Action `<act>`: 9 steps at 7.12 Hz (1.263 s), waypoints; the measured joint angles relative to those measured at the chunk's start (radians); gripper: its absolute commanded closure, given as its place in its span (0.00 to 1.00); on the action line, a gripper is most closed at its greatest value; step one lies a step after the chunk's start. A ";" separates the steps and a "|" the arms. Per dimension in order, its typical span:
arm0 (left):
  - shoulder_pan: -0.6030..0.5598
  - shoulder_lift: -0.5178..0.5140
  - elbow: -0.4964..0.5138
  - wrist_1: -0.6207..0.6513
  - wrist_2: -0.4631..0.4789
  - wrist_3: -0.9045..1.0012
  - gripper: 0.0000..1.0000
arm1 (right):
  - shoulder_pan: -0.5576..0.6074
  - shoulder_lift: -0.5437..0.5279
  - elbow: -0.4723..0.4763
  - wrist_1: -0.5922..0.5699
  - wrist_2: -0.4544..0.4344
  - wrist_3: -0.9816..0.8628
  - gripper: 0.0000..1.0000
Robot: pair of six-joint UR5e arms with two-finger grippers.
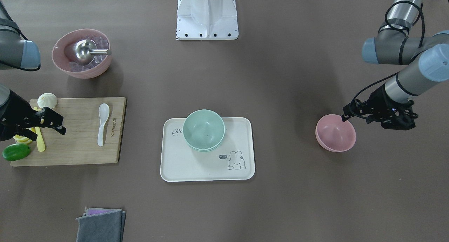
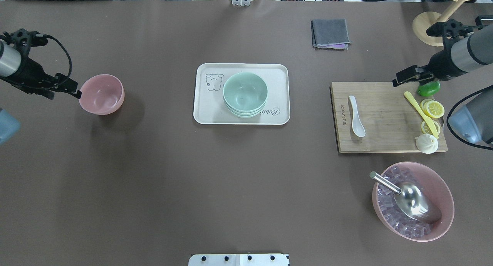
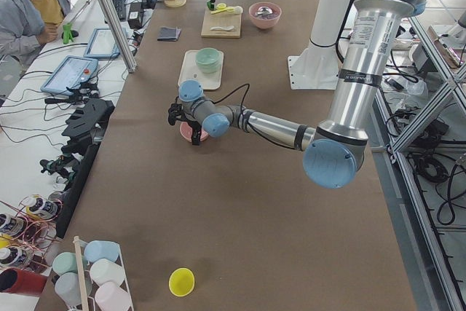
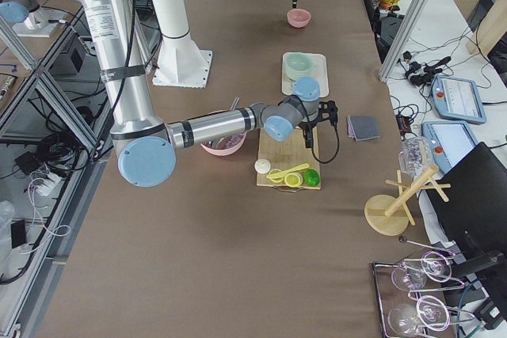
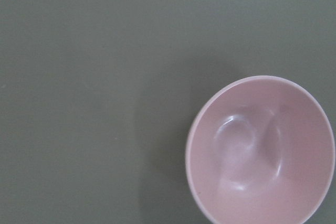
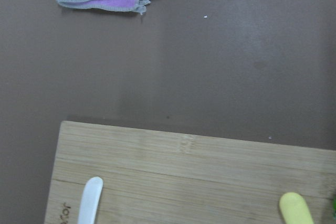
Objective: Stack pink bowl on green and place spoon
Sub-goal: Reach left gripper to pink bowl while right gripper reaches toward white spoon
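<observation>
- Overhead exterior view: the pink bowl (image 2: 102, 94) sits upright on the desk (image 2: 154, 181), well apart from the tray (image 2: 204, 111), on the tray's left. The green bowl (image 2: 245, 93) rests on the tray itself, apparently topping a short nest of like bowls.
- The left fingers (image 2: 75, 91) are at the pink bowl's rim on the side away from the tray. They are apart, but I cannot tell whether they straddle the rim.
- The white spoon (image 2: 356, 115) lies on the cutting board (image 2: 385, 138), to the tray's right. The right fingers (image 2: 402, 78) hang over the board's corner farthest from the tray, and they are also apart.
- Risk: a shallow pinch on the thin rim could let the bowl swing or slip during the carry to the tray.
- Risk: setting it down off-centre could tip the green nest or nudge it across the tray.
- Risk: the yellow utensil (image 2: 420, 108) and the ice-filled pink bowl (image 2: 443, 196), one on the board and one beside it, invite a wrong pick.
</observation>
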 measured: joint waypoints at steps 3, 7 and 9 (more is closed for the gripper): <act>0.015 -0.021 0.059 -0.001 0.010 -0.004 0.38 | -0.047 0.036 0.028 -0.008 -0.002 0.060 0.00; 0.016 -0.034 0.083 0.000 0.008 -0.010 1.00 | -0.072 0.045 0.032 -0.010 0.011 0.071 0.01; 0.016 -0.052 0.084 0.003 0.005 -0.013 1.00 | -0.076 0.074 0.033 -0.023 0.012 0.071 0.01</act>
